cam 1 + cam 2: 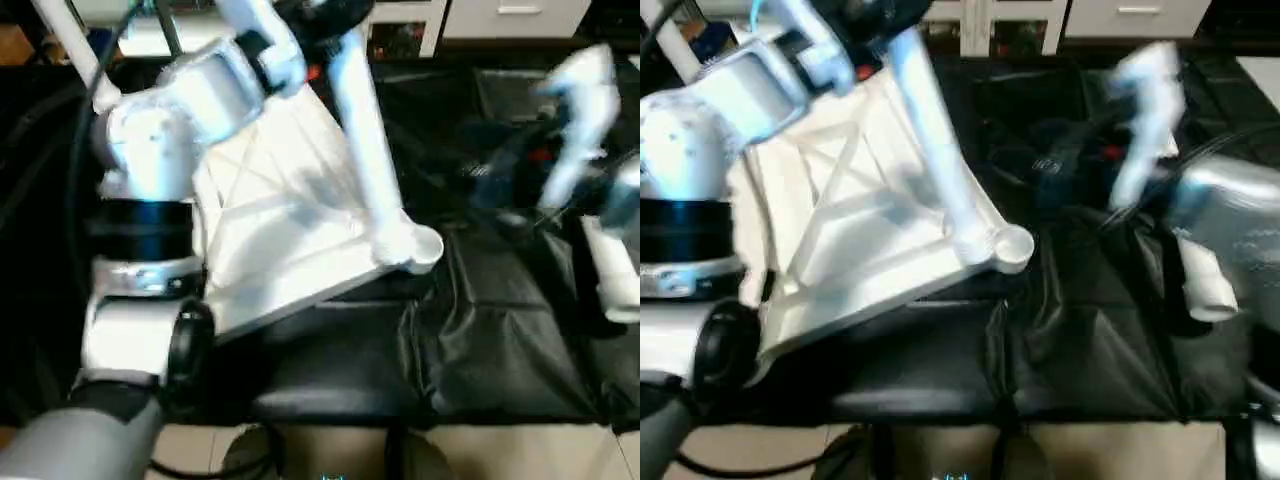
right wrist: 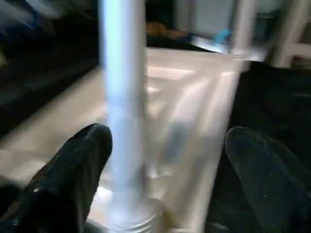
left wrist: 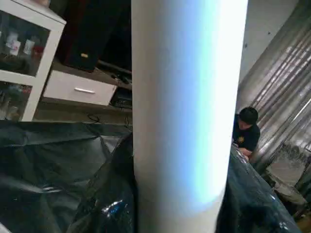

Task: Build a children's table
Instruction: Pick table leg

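— White plastic from the head: what lies there?

— Ribbed table top (image 1: pixel 290 235) tilted on black sheeting (image 1: pixel 480 340); a smooth tapered leg (image 1: pixel 365 140) is held beside its near corner socket (image 1: pixel 420 250). My right gripper (image 1: pixel 1145 120) hangs well apart.

— Left wrist?

— My left gripper is pinching that leg (image 3: pixel 187 111), close up.

— Right wrist?

— Black fingers (image 2: pixel 73 179) spread wide, the leg between them, untouched.

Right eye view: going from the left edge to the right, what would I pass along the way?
The robot's left arm → the white table top, lying ribs-up → the leg held beside its corner socket → the black cover → the robot's right arm.
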